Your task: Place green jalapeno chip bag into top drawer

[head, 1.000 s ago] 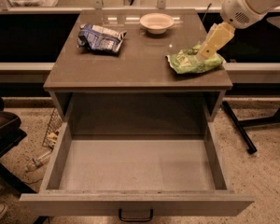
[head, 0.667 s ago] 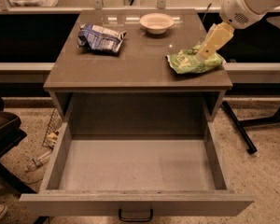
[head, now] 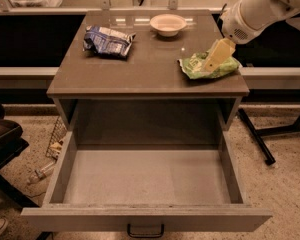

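Gripper now hovers slightly lower over the green jalapeno chip bag than 0.7 s ago; bag, bowl and drawer unchanged.
Grey-brown cabinet fills mid-frame, and its top drawer is pulled fully out toward the camera, with the grey floor bare and the dark handle at the centre of the front panel. White robot arm enters from the upper right and angles down-left over the cabinet's right edge. Crumpled blue-and-white snack bag lies at the back left of the cabinet top. Green jalapeno chip bag lies flat near the front right corner of the top, not in the drawer. White bowl sits at back centre, well apart from both bags. Yellowish gripper tip is above the green bag's upper middle; cannot tell whether it is spread or pinching.
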### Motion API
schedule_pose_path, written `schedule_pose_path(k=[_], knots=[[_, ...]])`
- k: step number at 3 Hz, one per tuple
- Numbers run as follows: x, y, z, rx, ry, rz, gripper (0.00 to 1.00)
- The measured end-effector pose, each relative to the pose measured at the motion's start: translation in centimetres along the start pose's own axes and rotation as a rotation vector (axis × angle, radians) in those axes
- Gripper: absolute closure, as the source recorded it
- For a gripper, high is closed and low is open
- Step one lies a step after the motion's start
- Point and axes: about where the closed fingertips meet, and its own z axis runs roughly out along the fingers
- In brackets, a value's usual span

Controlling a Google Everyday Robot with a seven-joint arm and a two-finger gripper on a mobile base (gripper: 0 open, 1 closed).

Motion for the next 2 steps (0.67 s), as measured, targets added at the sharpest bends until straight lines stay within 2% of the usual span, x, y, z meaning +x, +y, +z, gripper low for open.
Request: schedule_pose_path(k=[2], knots=[[3.0, 0.4, 4.9, -0.061, 0.036, 0.063, 0.0]])
